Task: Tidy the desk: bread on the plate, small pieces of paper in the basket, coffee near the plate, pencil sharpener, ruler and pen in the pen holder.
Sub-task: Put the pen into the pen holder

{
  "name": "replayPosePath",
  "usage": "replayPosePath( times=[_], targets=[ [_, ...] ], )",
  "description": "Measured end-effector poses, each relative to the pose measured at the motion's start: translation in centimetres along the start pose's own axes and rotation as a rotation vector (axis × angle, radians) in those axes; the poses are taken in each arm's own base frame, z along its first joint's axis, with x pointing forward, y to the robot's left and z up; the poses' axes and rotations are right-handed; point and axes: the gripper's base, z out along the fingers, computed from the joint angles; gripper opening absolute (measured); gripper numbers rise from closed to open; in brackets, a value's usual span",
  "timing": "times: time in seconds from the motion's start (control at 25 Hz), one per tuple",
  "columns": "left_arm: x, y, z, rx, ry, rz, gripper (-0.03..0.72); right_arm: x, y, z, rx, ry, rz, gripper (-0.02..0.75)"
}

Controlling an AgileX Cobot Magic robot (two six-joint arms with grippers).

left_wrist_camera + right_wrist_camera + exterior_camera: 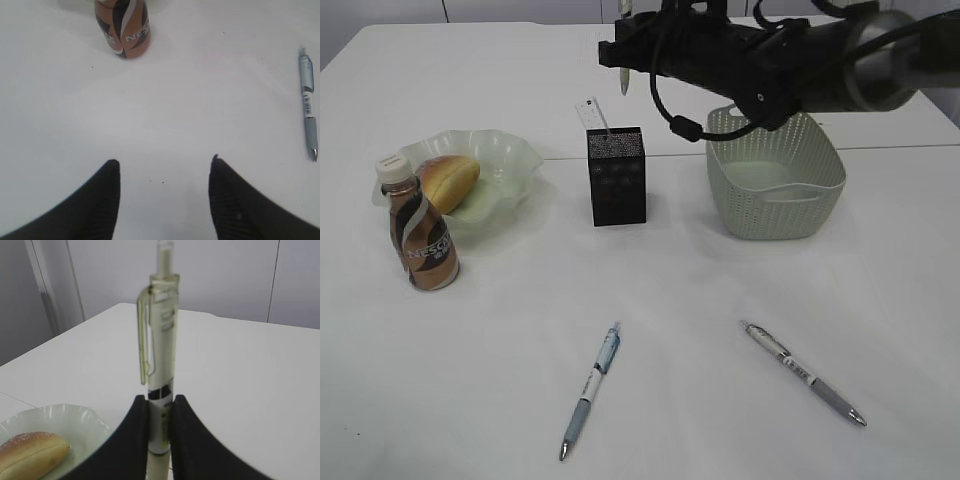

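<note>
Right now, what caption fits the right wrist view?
Right gripper shut on an upright pale pen, above the black pen holder.

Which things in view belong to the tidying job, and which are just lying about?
Job: bread on plate; coffee; pen holder with ruler; basket; held pen; two pens on desk.

Lying about: nothing visible.

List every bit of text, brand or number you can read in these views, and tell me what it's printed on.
"NESCAFE", partly cut off in both views: on the brown coffee bottle beside the plate.
Ruler in the pen holder: dark markings, too small to read.
Pen on the desk: small black label print, blurred.
Pen in the right gripper: a dark band, no legible text.
</note>
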Motion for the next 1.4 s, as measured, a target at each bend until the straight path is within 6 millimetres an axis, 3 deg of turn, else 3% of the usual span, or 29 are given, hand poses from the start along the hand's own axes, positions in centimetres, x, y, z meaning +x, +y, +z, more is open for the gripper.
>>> replayPosePath(
  times=[0.2, 0.52, 0.76, 1.04, 1.24, 1.4],
  targets=[
    [-0.1, 0.1, 0.4, -0.017, 0.011, 0.016, 0.416, 2.1, -0.1, 1.7, -0.009, 0.024, -0.007, 0.060],
    [-0.2, 0.2, 0.6, -0.028, 0.006, 0.029, 0.416, 5.1, 0.0, 2.9, -0.032, 0.082, -0.069, 0.060],
    [-0.2, 0.2, 0.6, -0.028, 0.005, 0.029, 0.416, 5.4, 0.0, 3.1, -0.034, 0.085, -0.060, 0.100],
    [-0.2, 0.2, 0.6, -0.028, 0.005, 0.029, 0.416, 5.8, 0.0, 3.1, -0.033, 0.133, 0.038, 0.311],
    [-0.2, 0.3, 0.6, -0.035, 0.004, 0.037, 0.416, 6.1, -0.1, 2.9, -0.022, 0.186, 0.024, 0.337],
    [-0.2, 0.3, 0.6, -0.038, 0.004, 0.039, 0.416, 4.0, -0.6, 1.7, 0.065, 0.271, -0.006, 0.341]
  ],
)
